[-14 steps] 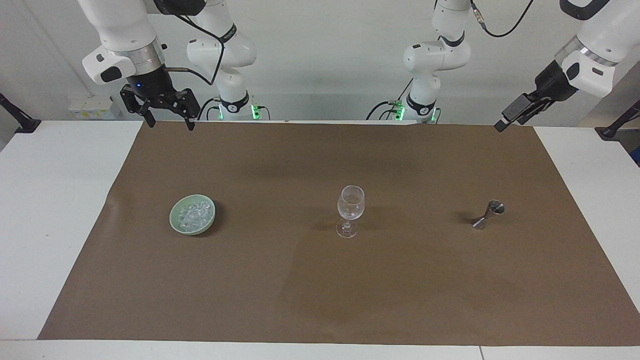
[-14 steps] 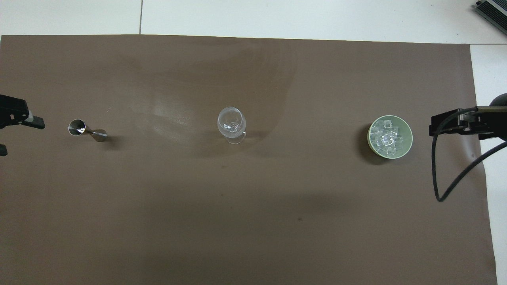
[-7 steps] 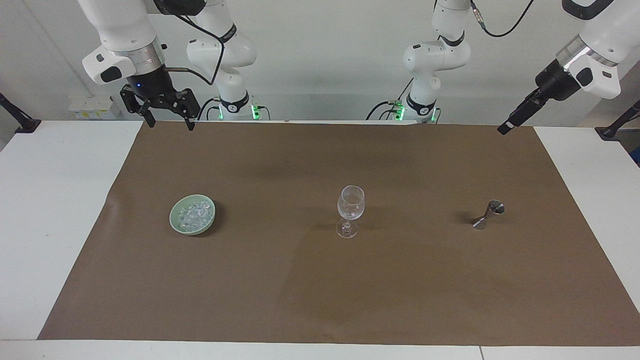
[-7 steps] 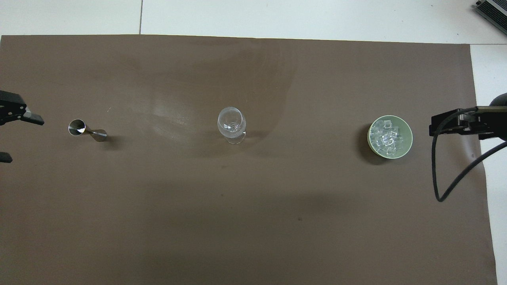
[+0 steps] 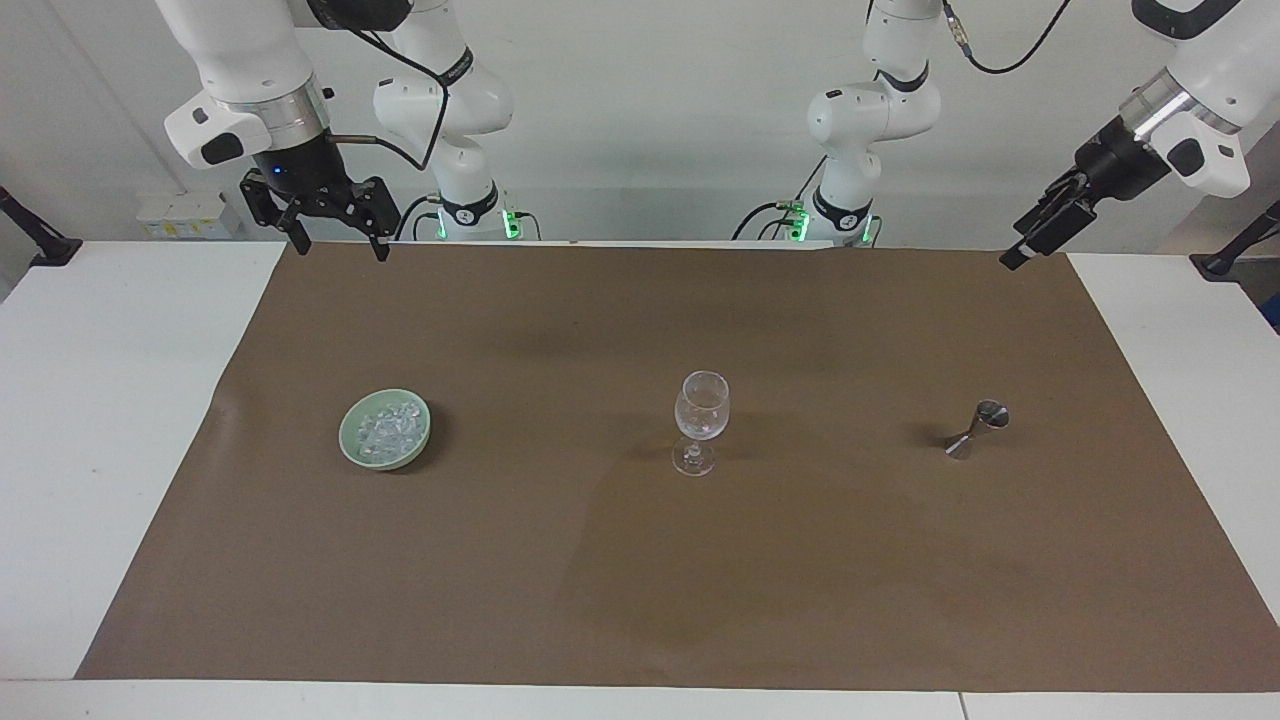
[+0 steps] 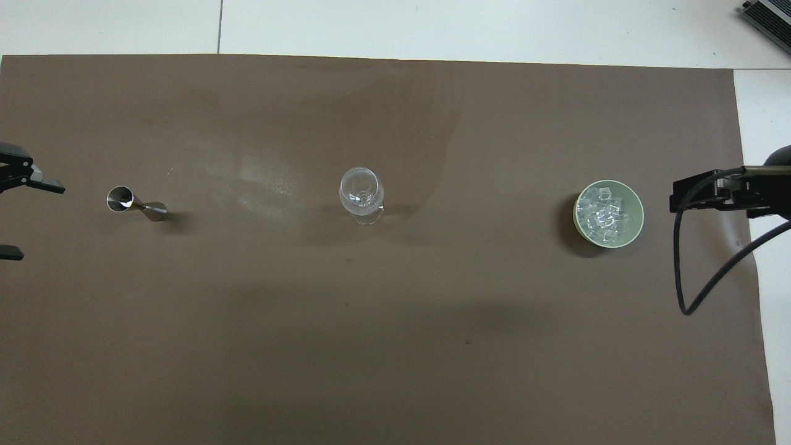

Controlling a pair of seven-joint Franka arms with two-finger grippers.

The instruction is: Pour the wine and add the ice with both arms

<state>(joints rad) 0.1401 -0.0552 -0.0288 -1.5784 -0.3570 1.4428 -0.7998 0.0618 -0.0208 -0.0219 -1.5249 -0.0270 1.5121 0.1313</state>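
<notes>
A clear stemmed wine glass (image 5: 701, 420) (image 6: 360, 194) stands upright mid-mat. A green bowl (image 5: 350, 448) (image 6: 639, 217) holding the ice (image 5: 388, 428) (image 6: 602, 213) sits toward the right arm's end. A small steel jigger (image 5: 977, 428) (image 6: 135, 204) stands toward the left arm's end. My right gripper (image 5: 340, 248) (image 6: 675, 201) is open and empty, raised over the mat's end near the bowl. My left gripper (image 5: 1012, 258) (image 6: 28, 219) is open and empty, raised over the mat at its own end, apart from the jigger.
A brown mat (image 5: 640, 580) covers most of the white table (image 5: 100, 420). A black cable (image 6: 683, 290) loops down from the right wrist, beside the bowl.
The left wrist has turned. The right arm, glass, bowl and jigger have not moved.
</notes>
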